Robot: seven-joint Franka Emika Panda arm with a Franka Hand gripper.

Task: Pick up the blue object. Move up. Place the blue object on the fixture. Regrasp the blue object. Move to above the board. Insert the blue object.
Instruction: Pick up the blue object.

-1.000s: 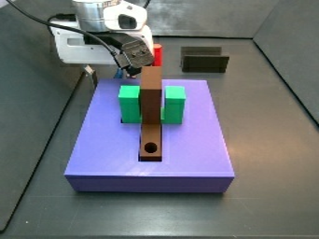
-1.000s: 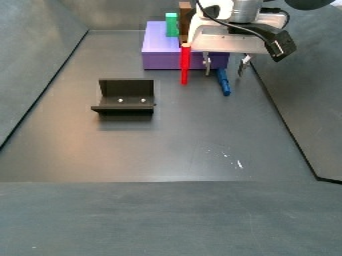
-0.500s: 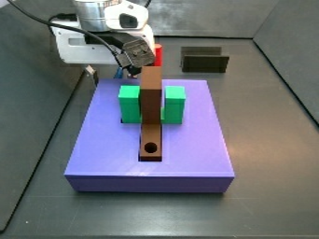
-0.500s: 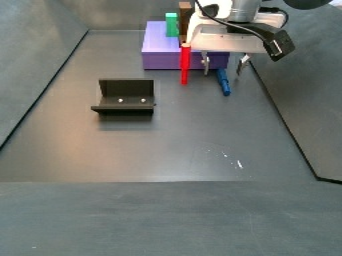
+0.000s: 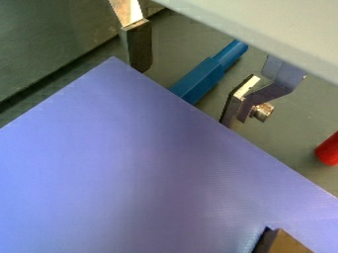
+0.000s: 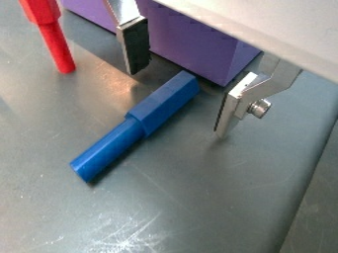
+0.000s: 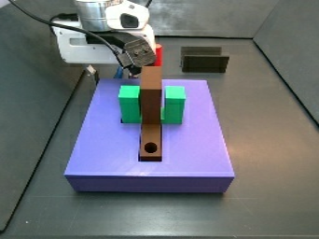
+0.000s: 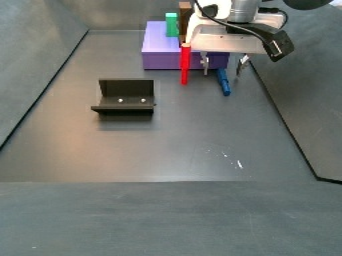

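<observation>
Two silver fingers [image 6: 132, 44] of your gripper [image 6: 185, 77] stand spread apart with the blue object [image 6: 136, 129] lying flat on the floor between them, unclasped, just beside the edge of the board [image 6: 199, 49]; in a side view the gripper [image 8: 223, 70] hangs low at the board's [image 8: 160, 48] right side, over the blue object [image 8: 226, 84]. You can see the red peg [image 6: 47, 35] standing near the blue object, and the fixture [image 8: 124, 96] sits well apart on the floor to the left.

gripper [image 6: 183, 84] held low, jaws straddling blue object [image 6: 136, 130]
</observation>
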